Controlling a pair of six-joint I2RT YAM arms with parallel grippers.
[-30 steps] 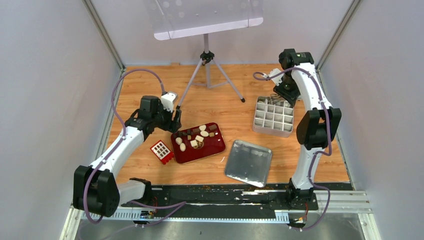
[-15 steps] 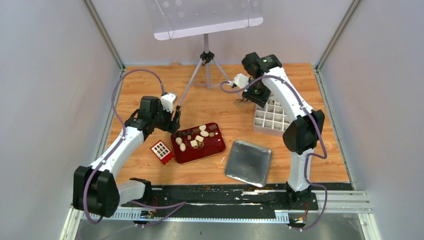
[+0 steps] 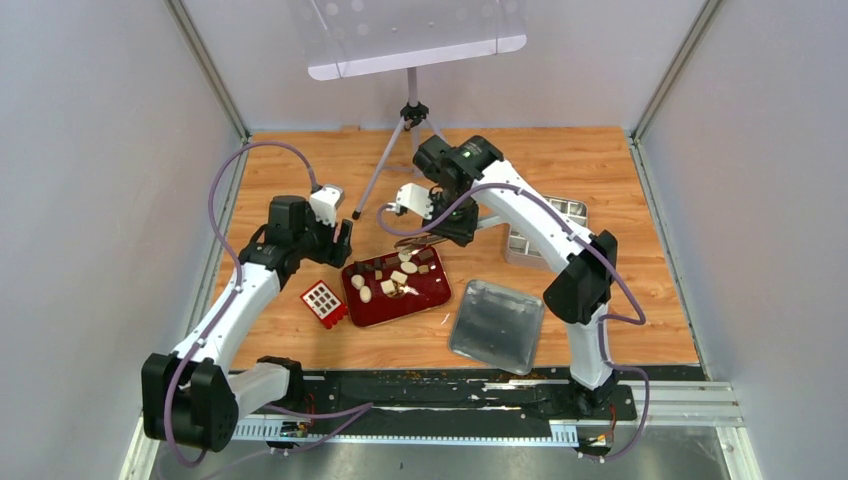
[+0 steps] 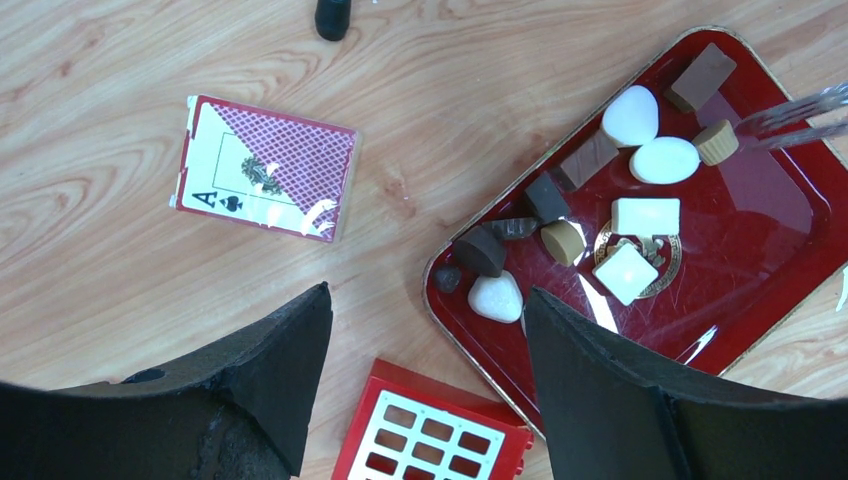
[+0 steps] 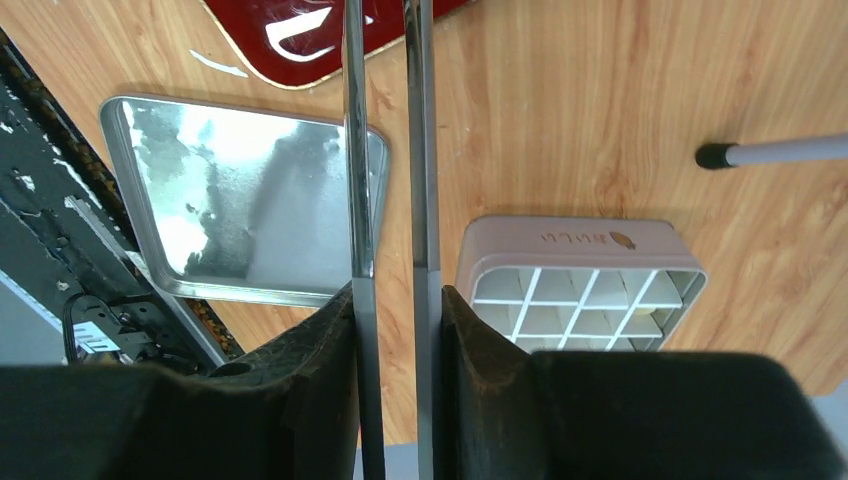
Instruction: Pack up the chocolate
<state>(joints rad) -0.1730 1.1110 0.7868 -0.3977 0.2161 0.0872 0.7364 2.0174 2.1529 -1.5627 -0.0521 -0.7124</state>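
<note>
Right gripper (image 5: pixel 390 310) is clamped on a pair of metal tongs (image 5: pixel 385 150), fingers pressed against both blades, and it reaches in over the red tray (image 4: pixel 790 270). The tong tips hang at the tray's far corner, just beside a tan round piece (image 4: pixel 716 142) and a white oval, with nothing seen between them. Most of the chocolate (image 4: pixel 645 215) in view sits on that tray: white ovals, pale squares, brown blocks and tan rounds, loosely scattered, some touching. This looks like the start of a pick. It would go best if one piece standing apart from its neighbours were chosen, the tips were lowered to straddle it squarely, and the squeeze were gentle, since smooth rounded candy could squirt out sideways. Left gripper (image 4: pixel 425 330) hovers with jaws wide apart beside the tray's far left corner, beyond the red box (image 4: pixel 430 440), holding nothing. It could steady the tray if the tray slides. The grid box (image 5: pixel 580 270) stands well apart on the wood, and the cells that show look empty save for some pale chocolate. The tin (image 5: pixel 250 200) lies near it, bare inside. A pack of cards (image 4: pixel 265 168) lies off to the side.
</note>
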